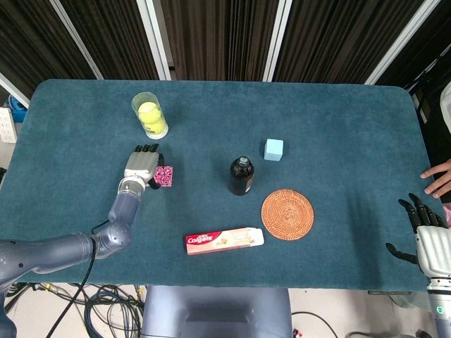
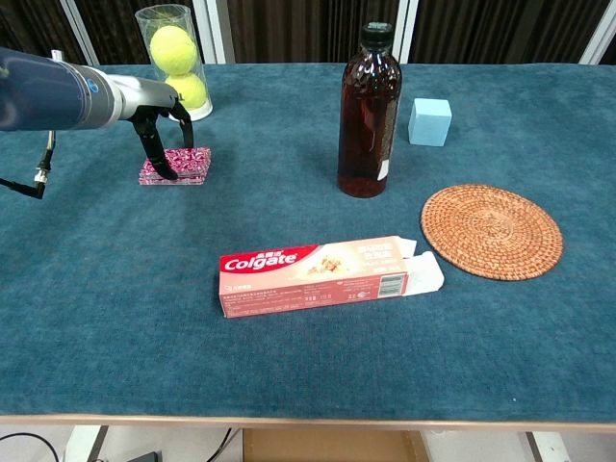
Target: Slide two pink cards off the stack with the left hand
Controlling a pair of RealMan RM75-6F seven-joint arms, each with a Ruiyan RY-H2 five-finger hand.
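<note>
The stack of pink patterned cards point(image 1: 165, 176) point(image 2: 179, 166) lies on the teal table, left of centre. My left hand point(image 1: 141, 166) point(image 2: 158, 123) arches over the stack's left end. Its thumb point(image 2: 163, 166) touches the near left edge and the other fingers point(image 2: 185, 133) curl down behind the far edge, so it grips the stack. No card lies apart from the stack. My right hand point(image 1: 428, 236) hovers at the table's near right corner, fingers spread, holding nothing; the chest view does not show it.
A clear tube of tennis balls point(image 1: 150, 115) point(image 2: 174, 61) stands just behind the left hand. A brown bottle point(image 2: 369, 111), a light blue cube point(image 2: 429, 121), a woven coaster point(image 2: 492, 231) and a Colgate box point(image 2: 318, 276) lie to the right. A person's hand point(image 1: 438, 179) rests at the right edge.
</note>
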